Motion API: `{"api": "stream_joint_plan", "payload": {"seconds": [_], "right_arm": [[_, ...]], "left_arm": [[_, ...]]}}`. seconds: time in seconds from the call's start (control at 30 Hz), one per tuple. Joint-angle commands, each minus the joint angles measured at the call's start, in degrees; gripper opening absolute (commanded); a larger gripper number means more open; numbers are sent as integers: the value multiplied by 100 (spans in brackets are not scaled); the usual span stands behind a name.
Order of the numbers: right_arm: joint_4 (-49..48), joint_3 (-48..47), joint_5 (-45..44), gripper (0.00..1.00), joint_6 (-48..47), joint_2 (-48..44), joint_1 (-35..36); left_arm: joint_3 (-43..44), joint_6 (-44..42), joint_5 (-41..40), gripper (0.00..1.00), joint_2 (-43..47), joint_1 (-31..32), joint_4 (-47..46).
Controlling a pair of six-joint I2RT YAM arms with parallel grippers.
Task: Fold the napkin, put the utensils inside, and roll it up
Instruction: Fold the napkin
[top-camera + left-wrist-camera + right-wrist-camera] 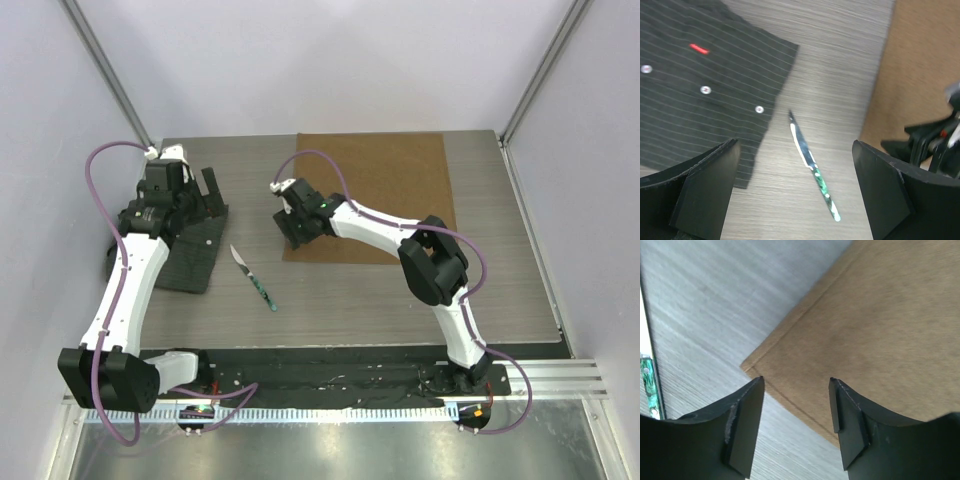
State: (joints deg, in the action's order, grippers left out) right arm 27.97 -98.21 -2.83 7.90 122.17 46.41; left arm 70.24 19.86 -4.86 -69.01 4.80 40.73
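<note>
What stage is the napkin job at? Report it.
Done: nothing; the napkin lies flat, unfolded. In hand: the right gripper, open, sits over its near-left corner. To do: folding, placing the knife, which lies on the table beside it, and rolling.

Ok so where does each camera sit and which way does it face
Top external: fixed above and behind the arms, looking down on the table; both arms, left gripper and right gripper show.
Left wrist: on the left wrist, looking down between its open fingers at the knife and dark mat.
Right wrist: on the right wrist, looking down between its fingers at a corner of the napkin.
Shared: all three show knife and napkin.
</note>
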Motion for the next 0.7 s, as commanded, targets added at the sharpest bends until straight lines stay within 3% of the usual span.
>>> {"api": "stream_joint_plan", "payload": {"seconds": [0.0,0.67], "right_arm": [[113,-383,-455,61,-236,70,359],[192,-752,-288,49,-350,764,667]], "left_arm": [[51,-131,-471,100,-51,-58,-197],[34,-35,-217,100,-227,-58,-179]]}}
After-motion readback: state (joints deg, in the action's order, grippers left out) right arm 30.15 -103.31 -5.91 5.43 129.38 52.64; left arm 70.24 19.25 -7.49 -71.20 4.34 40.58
